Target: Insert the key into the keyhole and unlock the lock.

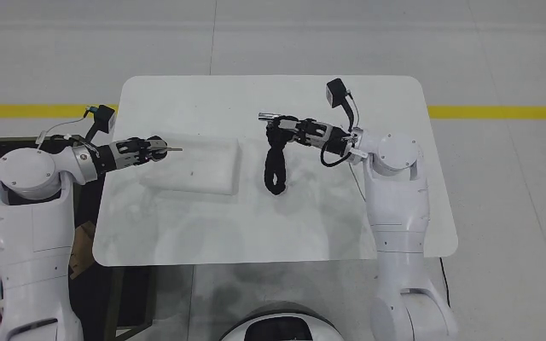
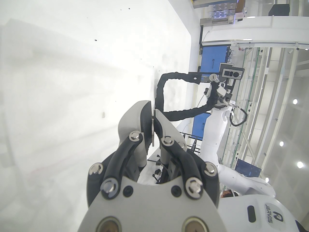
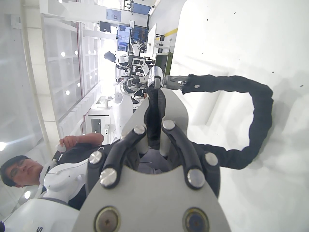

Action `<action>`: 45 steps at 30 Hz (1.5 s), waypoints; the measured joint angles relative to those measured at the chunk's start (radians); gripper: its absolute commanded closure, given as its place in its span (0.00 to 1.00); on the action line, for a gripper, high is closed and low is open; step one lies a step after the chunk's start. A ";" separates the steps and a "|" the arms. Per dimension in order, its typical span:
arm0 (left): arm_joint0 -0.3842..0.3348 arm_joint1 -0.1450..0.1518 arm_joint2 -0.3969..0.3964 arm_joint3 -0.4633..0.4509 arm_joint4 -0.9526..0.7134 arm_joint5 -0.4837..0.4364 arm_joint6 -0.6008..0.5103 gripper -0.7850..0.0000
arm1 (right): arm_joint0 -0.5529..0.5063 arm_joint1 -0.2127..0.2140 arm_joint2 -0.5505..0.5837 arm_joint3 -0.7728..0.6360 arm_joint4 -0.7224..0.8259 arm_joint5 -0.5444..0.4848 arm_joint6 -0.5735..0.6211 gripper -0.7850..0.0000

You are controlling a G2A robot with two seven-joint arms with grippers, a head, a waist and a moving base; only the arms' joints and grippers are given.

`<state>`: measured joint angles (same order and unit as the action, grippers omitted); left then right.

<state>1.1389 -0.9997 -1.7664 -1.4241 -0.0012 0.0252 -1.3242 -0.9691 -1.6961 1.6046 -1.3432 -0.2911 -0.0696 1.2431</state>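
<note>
Lock and table: the lock (image 1: 275, 162) hangs over the middle of a smooth white table (image 1: 341, 213), a flat slab with rounded corners.
Pad: a soft-edged white rectangular pad (image 1: 200, 170) lies flat on the table at 9 o'clock from the centre, just beside the lock's loop.
Lock cable: a thick cable in a rough black fabric sleeve, bent into a long, narrow loop that droops toward 6 o'clock. I cannot tell whether its lowest bend touches the table.
Right gripper: the right gripper (image 1: 286, 130) comes in from 3 o'clock. Its grey, smooth-shelled fingers (image 3: 173, 107) have dark ribbed pads and are pressed onto the sleeved end of the lock just behind the metal head, holding that end up off the table.
Left gripper: the left gripper (image 1: 160, 149) comes in from 9 o'clock. Its jaws are nearly together, pinching the key by its flat sides above the pad's 10 o'clock corner.
Lock head: a short, shiny metal cylinder (image 1: 266, 117) sticks out past the right fingertips at 12 o'clock from the table's centre. Its round end, with the keyhole, faces 9 o'clock.
Key: the key (image 2: 153, 131) is a thin, flat strip of bare metal, seen edge-on between the pads. Its slim blade juts past the fingertips toward 3 o'clock. It is well apart from the cylinder and not in the keyhole.
</note>
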 measured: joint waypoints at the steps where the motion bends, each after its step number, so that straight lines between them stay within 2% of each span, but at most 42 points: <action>1: 0.004 -0.001 -0.003 -0.005 -0.004 -0.003 0.004 1.00 | -0.019 0.001 -0.008 -0.022 0.012 -0.007 -0.007 1.00; 4: 0.093 -0.012 -0.006 -0.085 -0.105 -0.051 0.100 1.00 | -0.126 0.007 -0.032 -0.115 0.068 -0.023 -0.011 1.00; 6: 0.139 -0.021 0.014 -0.106 -0.223 -0.095 0.158 1.00 | -0.149 0.011 -0.028 -0.129 0.163 -0.017 0.009 1.00; 10: 0.130 -0.031 0.061 -0.094 -0.398 -0.152 0.132 1.00 | -0.159 0.030 -0.011 -0.137 0.248 -0.041 0.071 1.00; 13: 0.116 -0.033 0.105 -0.091 -0.418 -0.203 0.104 1.00 | -0.161 0.046 -0.015 -0.143 0.280 -0.070 0.141 1.00; 15: 0.105 -0.036 0.129 -0.084 -0.439 -0.224 0.091 1.00 | -0.156 0.061 -0.019 -0.166 0.239 -0.123 0.192 1.00; 18: 0.100 -0.036 0.135 -0.080 -0.434 -0.235 0.093 1.00 | -0.154 0.073 -0.013 -0.197 0.097 -0.195 0.180 1.00; 22: 0.100 -0.035 0.134 -0.081 -0.434 -0.234 0.093 1.00 | -0.155 0.073 -0.013 -0.195 0.130 -0.177 0.178 1.00; 24: 0.100 -0.035 0.134 -0.081 -0.434 -0.234 0.093 1.00 | -0.188 0.084 -0.016 -0.240 0.102 -0.210 0.150 1.00; 28: 0.102 -0.035 0.133 -0.083 -0.434 -0.234 0.095 1.00 | -0.236 0.101 -0.041 -0.394 -0.083 -0.319 0.090 1.00; 31: 0.156 -0.032 0.100 -0.143 -0.427 -0.245 0.135 1.00 | -0.227 0.120 -0.050 -0.461 -0.223 -0.453 0.058 1.00; 34: 0.185 -0.029 0.065 -0.180 -0.456 -0.267 0.153 1.00 | -0.235 0.133 -0.054 -0.485 -0.303 -0.526 -0.030 1.00; 37: 0.207 -0.034 0.067 -0.194 -0.515 -0.327 0.180 1.00 | -0.248 0.137 -0.066 -0.446 -0.217 -0.504 -0.114 1.00; 40: 0.216 -0.037 0.075 -0.194 -0.544 -0.355 0.194 1.00 | -0.249 0.144 -0.080 -0.402 -0.088 -0.505 -0.135 1.00; 45: 0.215 -0.037 0.074 -0.194 -0.541 -0.352 0.193 1.00 | -0.250 0.146 -0.082 -0.388 -0.070 -0.503 -0.141 1.00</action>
<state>1.3538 -1.0362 -1.6921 -1.6178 -0.5417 -0.3272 -1.1310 -1.2194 -1.5502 1.5230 -1.7317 -0.3610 -0.5726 1.1023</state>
